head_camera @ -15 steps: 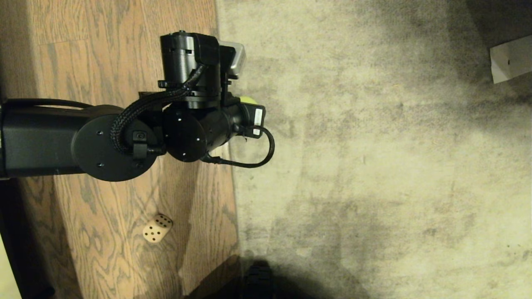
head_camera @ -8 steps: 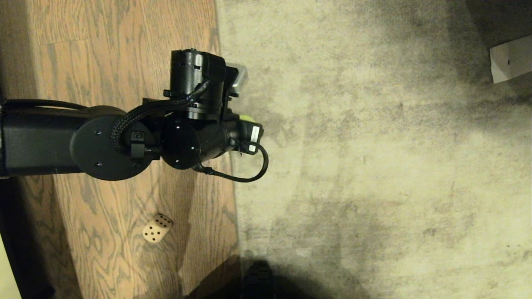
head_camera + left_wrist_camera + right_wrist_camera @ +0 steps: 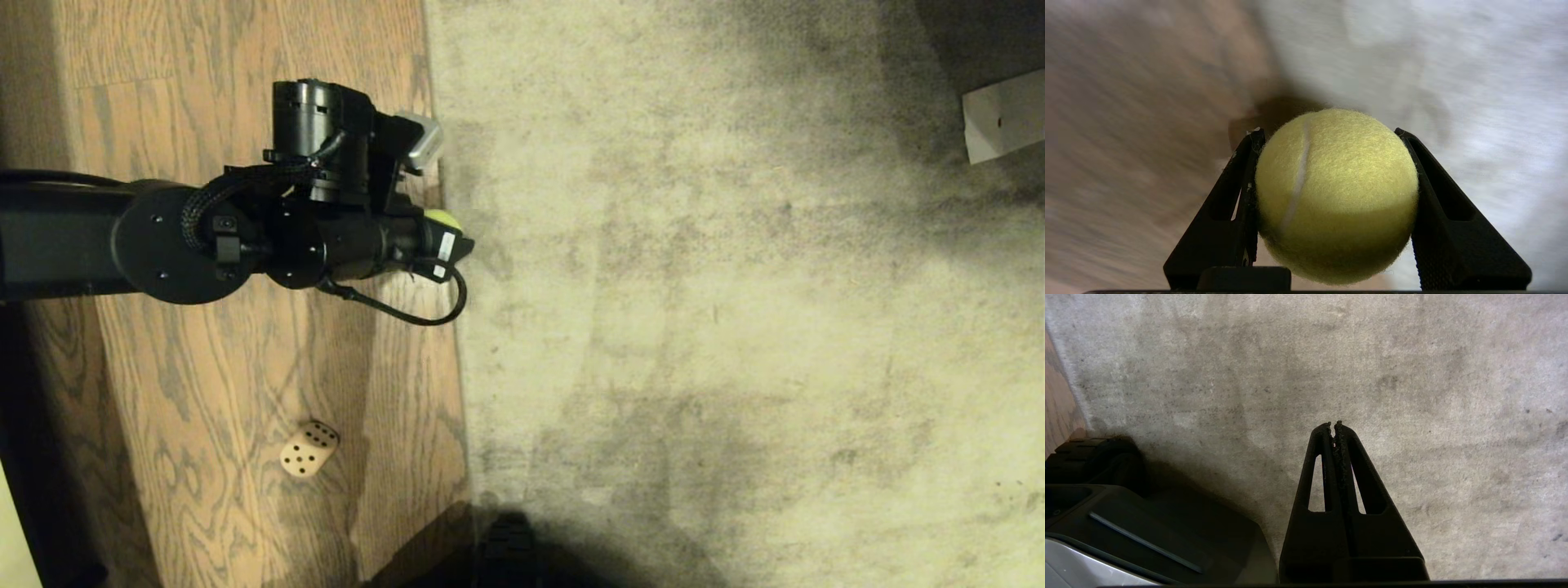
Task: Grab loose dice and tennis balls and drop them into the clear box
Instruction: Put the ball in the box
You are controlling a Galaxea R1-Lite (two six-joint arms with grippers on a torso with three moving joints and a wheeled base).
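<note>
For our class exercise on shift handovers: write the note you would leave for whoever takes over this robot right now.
Left gripper: shut on the fuzzy yellow-green tennis ball, held clear of the floor over the line where the wooden floorboards meet the pale carpet.
Right gripper: shut, empty, parked over the carpet.
Pale tan dice with dark pips: loose on the boards.
Clear box: not in view.
Done: ball picked up.
Left: find the box, drop the ball in, then fetch the dice.
</note>
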